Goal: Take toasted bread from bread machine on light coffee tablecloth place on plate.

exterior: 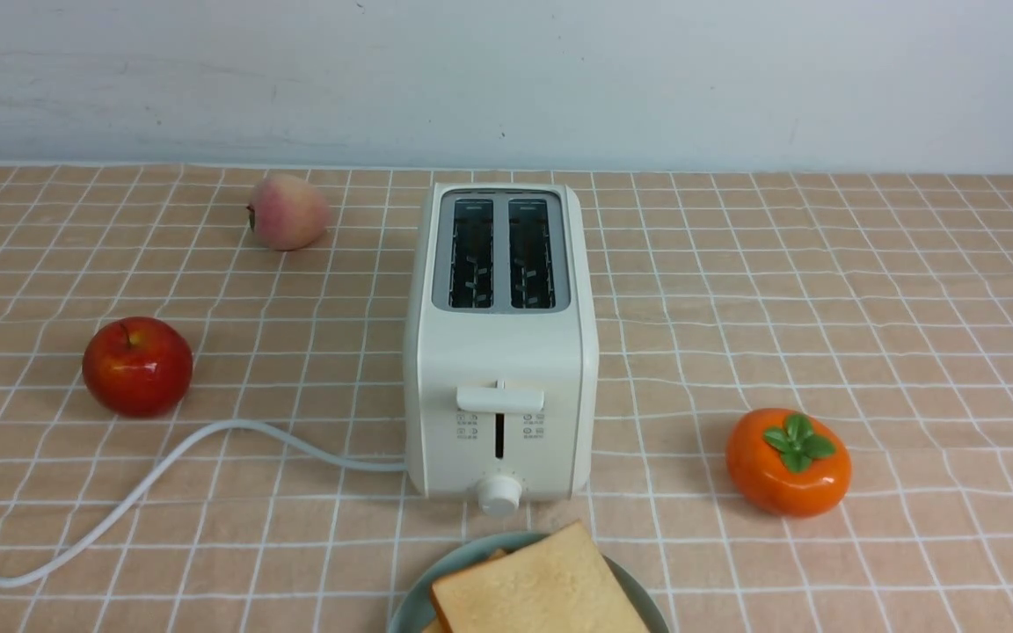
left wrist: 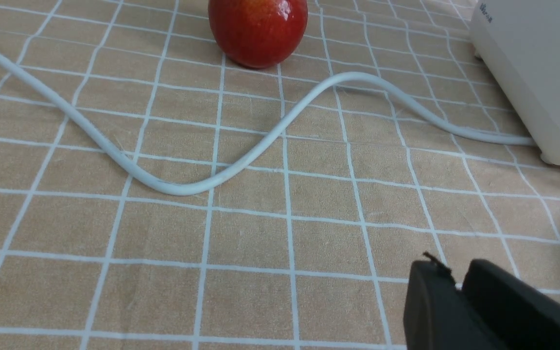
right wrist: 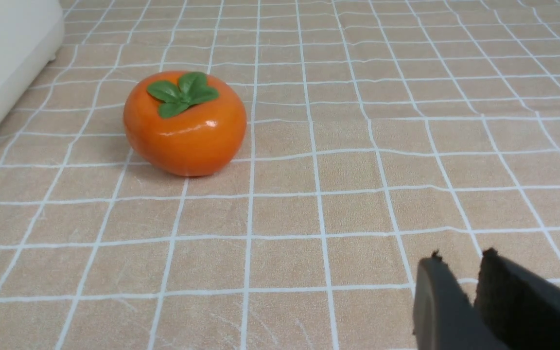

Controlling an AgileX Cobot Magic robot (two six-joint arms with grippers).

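Item, toasted bread (exterior: 537, 589): one slice askew over another, both on the plate (exterior: 412, 608), towards the tabletop's near edge and just in front of the bread machine (exterior: 499, 352); the lower part is cut off from my view. Item, slots (exterior: 473, 255): no bread showing, lever up. Item, left gripper (left wrist: 456, 277): tips slightly parted, nothing between them. Item, right gripper (right wrist: 463, 272): likewise a narrow gap, unladen. Status, in my judgement: transfer done, only retreat or rest remaining. Hazards: the upper slice's far corner reaches over the rim, so a brush from either arm could slide or tip it off; a bumped plate could do the same. Cord (exterior: 234, 425), looping towards the tabletop's left edge: a low sweep of my left arm could snag it and drag the machine. Persimmon (exterior: 788, 466), right of the machine: round, liable to roll if my right arm clips it.
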